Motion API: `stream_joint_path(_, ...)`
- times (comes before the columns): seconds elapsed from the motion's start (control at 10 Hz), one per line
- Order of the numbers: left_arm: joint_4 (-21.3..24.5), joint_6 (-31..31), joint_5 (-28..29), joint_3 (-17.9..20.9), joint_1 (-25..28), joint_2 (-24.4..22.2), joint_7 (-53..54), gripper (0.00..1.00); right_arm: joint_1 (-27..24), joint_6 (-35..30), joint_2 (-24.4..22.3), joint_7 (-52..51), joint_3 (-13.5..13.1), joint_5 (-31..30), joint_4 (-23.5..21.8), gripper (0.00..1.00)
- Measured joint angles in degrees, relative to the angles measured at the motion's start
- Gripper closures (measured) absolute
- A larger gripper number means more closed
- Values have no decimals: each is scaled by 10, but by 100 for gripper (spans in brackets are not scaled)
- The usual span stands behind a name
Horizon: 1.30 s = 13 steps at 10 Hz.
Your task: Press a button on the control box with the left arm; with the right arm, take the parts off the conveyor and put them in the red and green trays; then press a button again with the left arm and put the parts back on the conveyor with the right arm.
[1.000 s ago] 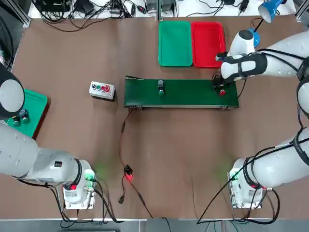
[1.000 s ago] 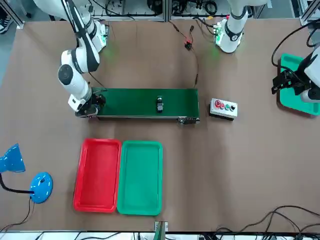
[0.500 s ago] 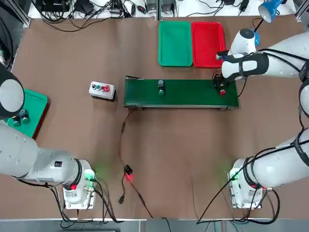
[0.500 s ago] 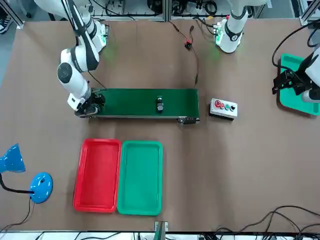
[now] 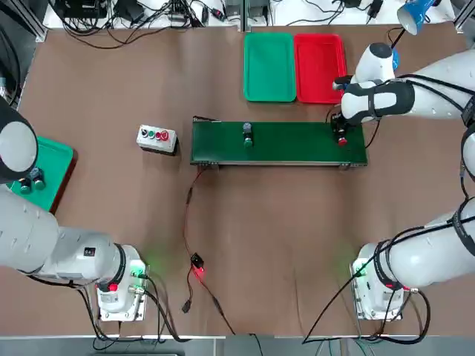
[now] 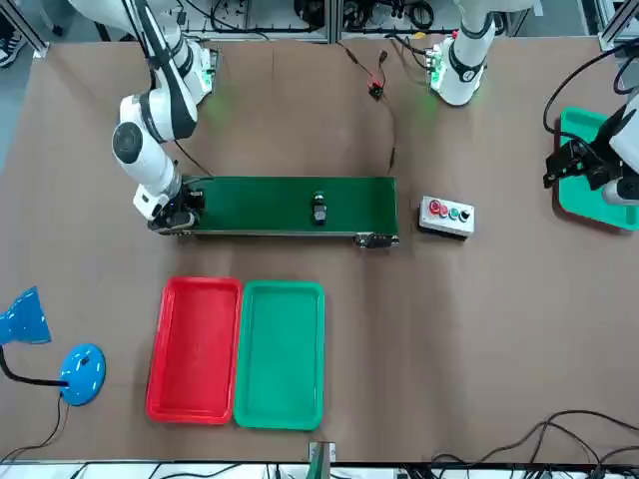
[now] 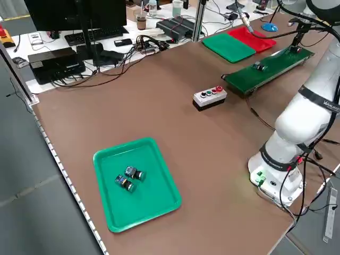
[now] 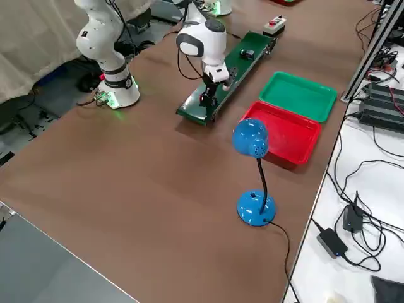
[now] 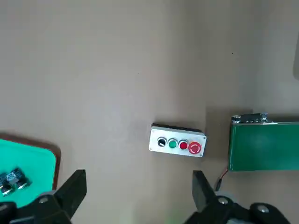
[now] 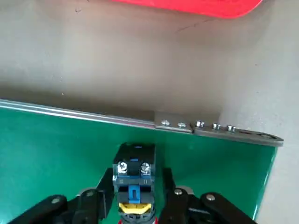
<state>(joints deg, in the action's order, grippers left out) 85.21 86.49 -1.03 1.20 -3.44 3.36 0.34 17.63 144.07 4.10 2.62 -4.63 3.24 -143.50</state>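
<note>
We see a dark green conveyor [image 5: 278, 142], bright red tray [image 5: 320, 68] beside green tray [image 5: 269, 67], brown counter [image 5: 282, 230].

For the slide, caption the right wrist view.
Right gripper closing around a switch part at the end of the green conveyor, red tray beyond.

Blue desk lamp [image 8: 254, 165], teal tray [image 7: 137, 182], cables [image 5: 194, 276]
</note>
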Motion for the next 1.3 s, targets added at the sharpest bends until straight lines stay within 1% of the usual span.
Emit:
stream_joint_path(0.2, 0, 0, 0, 0, 0, 0, 0, 0, 0, 2, 0, 0, 0, 0, 9, 66)
stream_joint_path(0.3, 0, 0, 0, 0, 0, 0, 0, 0, 0, -2, -1, 0, 0, 0, 24, 67)
stream_joint_path(0.5, 0, 0, 0, 0, 0, 0, 0, 0, 0, -75, -2, 0, -3, 0, 93, 67)
stream_joint_path(0.6, 0, 0, 0, 0, 0, 0, 0, 0, -2, -93, 0, 1, -5, 0, 128, 67)
stream_joint_path(0.7, 0, 0, 0, 0, 0, 0, 0, 0, -8, -96, 13, 1, -7, 0, 164, 67)
stream_joint_path(0.8, 0, 0, 0, 0, -1, 0, 0, 0, -17, -94, 43, 1, -8, 0, 209, 67)
stream_joint_path(0.9, 0, 0, 0, 0, -1, 1, 0, 0, -24, -92, 93, 1, -9, 0, 269, 67)
stream_joint_path(1.1, -1, 0, 0, 0, -1, 1, 0, 0, -43, -72, 221, 1, -10, 2, 394, 67)
stream_joint_path(1.2, -1, 0, 0, -1, -1, 1, 0, 0, -54, -46, 278, 1, -10, 2, 438, 67)
stream_joint_path(1.3, -1, 0, 0, -1, -2, 1, 0, 0, -66, -32, 316, -1, -10, 2, 467, 67)
